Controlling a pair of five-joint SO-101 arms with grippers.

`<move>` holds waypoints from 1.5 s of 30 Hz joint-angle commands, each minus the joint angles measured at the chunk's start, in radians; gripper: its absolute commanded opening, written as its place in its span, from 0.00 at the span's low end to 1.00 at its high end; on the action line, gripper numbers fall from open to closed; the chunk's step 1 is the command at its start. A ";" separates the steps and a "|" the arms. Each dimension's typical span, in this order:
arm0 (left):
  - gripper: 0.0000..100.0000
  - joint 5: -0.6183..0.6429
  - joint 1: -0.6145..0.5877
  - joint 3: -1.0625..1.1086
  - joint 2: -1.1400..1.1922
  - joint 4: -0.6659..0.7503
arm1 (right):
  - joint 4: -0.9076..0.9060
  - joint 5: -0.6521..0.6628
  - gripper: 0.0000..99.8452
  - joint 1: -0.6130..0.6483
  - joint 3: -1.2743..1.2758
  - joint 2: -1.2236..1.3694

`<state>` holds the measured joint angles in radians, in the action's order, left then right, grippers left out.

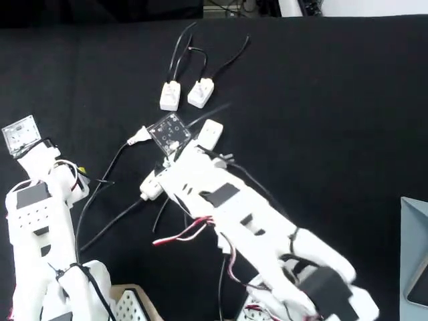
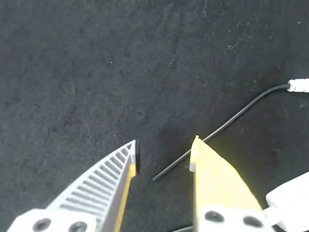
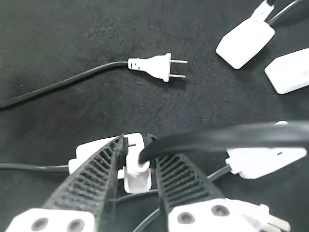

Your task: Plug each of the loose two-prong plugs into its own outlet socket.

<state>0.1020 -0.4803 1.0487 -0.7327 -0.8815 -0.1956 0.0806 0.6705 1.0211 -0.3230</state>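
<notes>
Your right gripper (image 3: pixel 137 142) pinches a white plug (image 3: pixel 137 176) between its two fingers. A thick black cord (image 3: pixel 207 137) bends up from that plug. A white block (image 3: pixel 91 150) sits right beside it on the black cloth (image 3: pixel 58 38).

A loose plug (image 3: pixel 154 66) lies flat on the cloth with its two prongs bare. Nothing holds it. The pinched plug is near the loose plug but does not touch it. Two white sockets (image 3: pixel 246 41) lie side by side, a little way off from the loose plug, on the side its prongs point to. From above you see the loose plug (image 1: pixel 138 137) and the sockets (image 1: pixel 170 95) too.

Your left gripper (image 2: pixel 164 143) is about half open and holds nothing. It hangs over the cloth, well away from the loose plug, on that plug's cord side. A thin cord (image 2: pixel 227 123) lies under its gap.
</notes>
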 commanded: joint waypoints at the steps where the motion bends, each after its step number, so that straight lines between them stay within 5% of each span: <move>1: 0.19 0.005 -0.007 -0.005 -0.025 0.014 | 0.075 0.009 0.01 0.009 -0.065 0.048; 45: 0.19 0.003 -0.001 0.001 -0.017 0.020 | 0.219 0.173 0.01 0.023 -0.025 0.217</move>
<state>0.1020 -0.4803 1.0549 -0.7327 -0.8815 0.0100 0.2432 0.7119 0.9981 -0.1036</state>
